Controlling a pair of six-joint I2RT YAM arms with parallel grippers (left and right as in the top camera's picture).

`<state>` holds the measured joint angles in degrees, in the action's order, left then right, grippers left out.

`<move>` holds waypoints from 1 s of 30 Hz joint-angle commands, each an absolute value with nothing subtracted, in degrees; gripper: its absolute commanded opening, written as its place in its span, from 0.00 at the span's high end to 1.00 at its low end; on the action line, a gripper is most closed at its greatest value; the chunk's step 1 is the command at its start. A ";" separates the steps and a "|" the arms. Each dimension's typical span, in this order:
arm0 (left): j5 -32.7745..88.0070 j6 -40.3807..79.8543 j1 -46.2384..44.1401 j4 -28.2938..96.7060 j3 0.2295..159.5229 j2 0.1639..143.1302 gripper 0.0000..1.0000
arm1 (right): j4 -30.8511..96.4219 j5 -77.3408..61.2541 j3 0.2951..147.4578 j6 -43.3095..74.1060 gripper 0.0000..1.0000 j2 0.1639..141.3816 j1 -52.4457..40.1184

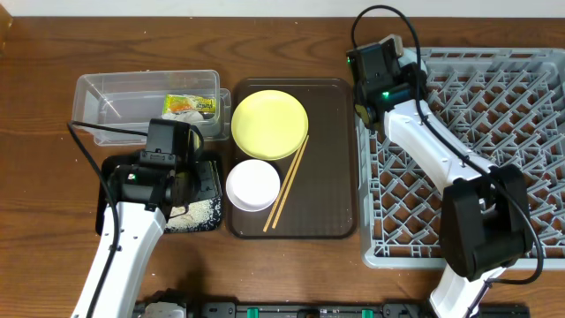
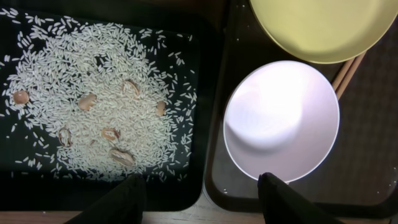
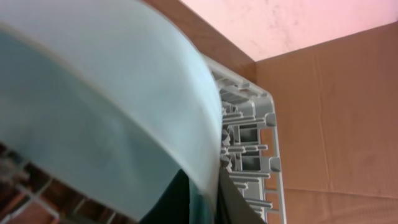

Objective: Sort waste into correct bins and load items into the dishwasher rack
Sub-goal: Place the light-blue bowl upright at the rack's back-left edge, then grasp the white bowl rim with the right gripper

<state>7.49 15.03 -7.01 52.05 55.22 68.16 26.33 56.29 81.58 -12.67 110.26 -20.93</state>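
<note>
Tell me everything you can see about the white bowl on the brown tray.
The white bowl is round, plain, glossy and empty, perhaps ceramic or hard plastic. It sits upright on the near left part of the dark brown serving tray, right beside the yellow plate. The chopsticks lie close along its right side. The left claw hangs open over the black tray, left of the bowl.

Shallow black tray (image 2: 183, 186) at 9 o'clock, strewn with loose white rice grains (image 2: 93, 87) and a few pinkish-brown scraps (image 2: 121, 155). White bowl (image 2: 281, 121) at 3 o'clock on the dark brown serving tray (image 2: 370, 149). Yellow plate (image 2: 317, 25) at 1 o'clock, just beside the bowl. Chopsticks (image 2: 346, 73) poke from under the plate rim at 2 o'clock. Left gripper (image 2: 200, 180) at 6 o'clock, dark fingers (image 2: 127, 199) spread apart.
</note>
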 commanded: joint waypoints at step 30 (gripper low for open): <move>-1.10 23.09 -1.72 55.94 55.64 68.23 0.32 | 41.76 -12.47 81.25 0.84 0.24 95.83 -29.80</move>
